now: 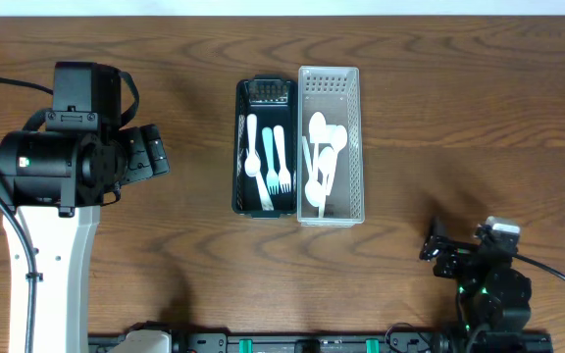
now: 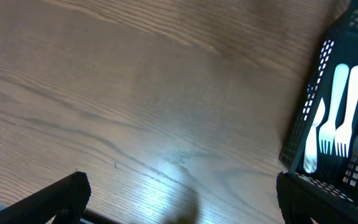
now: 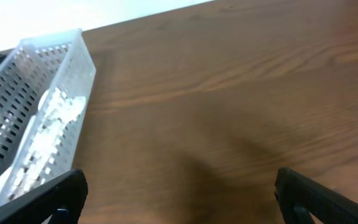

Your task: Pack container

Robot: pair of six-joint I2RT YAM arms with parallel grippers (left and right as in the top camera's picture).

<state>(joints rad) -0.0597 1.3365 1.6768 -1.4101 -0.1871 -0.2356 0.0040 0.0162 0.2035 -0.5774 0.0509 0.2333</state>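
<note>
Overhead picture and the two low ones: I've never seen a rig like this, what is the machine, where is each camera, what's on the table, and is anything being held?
This is a robot with two arms at a wooden table. The overhead picture looks straight down: the left arm is at the left, the right arm at the lower right. The other two pictures come from cameras on the wrists; the dark shapes in their bottom corners are each arm's own fingers. The left end effector and the right end effector are both open and hold nothing. In the middle stand two baskets side by side: a black basket with plastic forks, and a white basket with white spoons. The left wrist sees the black one, the right wrist the white one.
</note>
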